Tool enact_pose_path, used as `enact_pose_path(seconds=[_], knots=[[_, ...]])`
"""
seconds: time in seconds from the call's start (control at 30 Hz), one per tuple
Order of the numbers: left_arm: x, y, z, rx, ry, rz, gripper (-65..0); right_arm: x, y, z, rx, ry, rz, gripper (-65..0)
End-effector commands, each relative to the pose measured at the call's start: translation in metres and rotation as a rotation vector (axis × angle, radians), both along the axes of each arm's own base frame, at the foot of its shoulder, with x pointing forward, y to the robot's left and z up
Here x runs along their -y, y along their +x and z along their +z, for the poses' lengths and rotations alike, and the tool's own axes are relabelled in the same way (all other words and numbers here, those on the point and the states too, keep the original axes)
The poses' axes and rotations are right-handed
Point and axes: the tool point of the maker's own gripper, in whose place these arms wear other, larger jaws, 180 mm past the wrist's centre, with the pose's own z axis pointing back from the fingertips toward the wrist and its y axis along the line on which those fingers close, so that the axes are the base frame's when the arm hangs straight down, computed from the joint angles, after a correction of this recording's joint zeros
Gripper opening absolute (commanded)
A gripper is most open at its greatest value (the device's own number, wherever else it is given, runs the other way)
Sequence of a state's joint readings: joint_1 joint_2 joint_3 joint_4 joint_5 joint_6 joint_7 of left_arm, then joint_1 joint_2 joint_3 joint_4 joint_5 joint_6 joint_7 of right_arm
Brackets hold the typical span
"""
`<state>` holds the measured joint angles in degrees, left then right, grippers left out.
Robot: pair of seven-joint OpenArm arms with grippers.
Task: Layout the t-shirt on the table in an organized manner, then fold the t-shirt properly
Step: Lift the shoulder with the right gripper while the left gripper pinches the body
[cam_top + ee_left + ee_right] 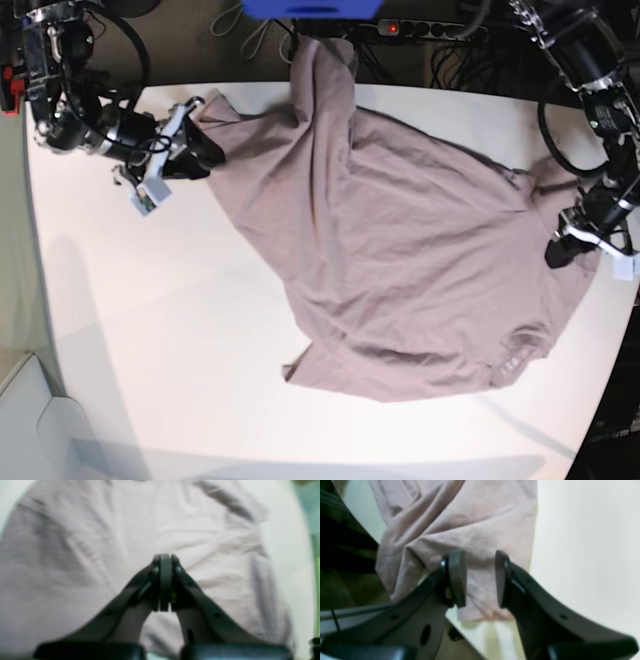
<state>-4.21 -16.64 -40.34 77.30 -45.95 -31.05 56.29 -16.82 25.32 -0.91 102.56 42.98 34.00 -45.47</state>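
shirt sprawls skewed across table, long axis diagonal, far corner overhanging. right gripper jaws apart, hovering above another corner; left gripper pressed together, empty, above opposite side.

The t-shirt lies spread across the table, one part hanging over the far edge, between the right gripper and left gripper.
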Motion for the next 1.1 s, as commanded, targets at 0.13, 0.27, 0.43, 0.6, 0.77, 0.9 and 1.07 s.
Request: enact_pose_path(seconds=[0.13, 0.27, 0.43, 0.6, 0.77, 0.9, 1.07], knots=[[0.067, 0.034, 0.018, 0.075, -0.051, -0.153, -64.6, -0.015, -0.021, -0.003, -0.037, 0.065, -0.014, -44.8], [0.105, 0.044, 0.010, 0.057, -0.049, -0.206, -64.6, -0.020, -0.030, -0.007, -0.063, 0.083, -0.022, -44.8], [0.123, 0.049, -0.013, -0.023, 0.079, -0.222, -64.6, -0.019, -0.031, -0.010, -0.070, 0.081, -0.024, -44.8], [0.125, 0.043, -0.049, -0.143, 0.129, -0.233, -64.6, -0.016, -0.035, -0.017, -0.095, 0.076, -0.032, -44.8], [0.115, 0.040, -0.066, -0.177, 0.121, -0.216, -64.6, -0.013, -0.045, -0.027, -0.136, 0.070, -0.042, -44.8], [0.109, 0.040, -0.076, -0.177, 0.129, -0.216, -64.6, -0.012, -0.053, -0.031, -0.154, 0.064, -0.040, -44.8], [0.112, 0.038, -0.083, -0.187, 0.143, -0.242, -64.6, -0.010, -0.058, -0.051, -0.148, -0.071, -0.026, -44.9]])
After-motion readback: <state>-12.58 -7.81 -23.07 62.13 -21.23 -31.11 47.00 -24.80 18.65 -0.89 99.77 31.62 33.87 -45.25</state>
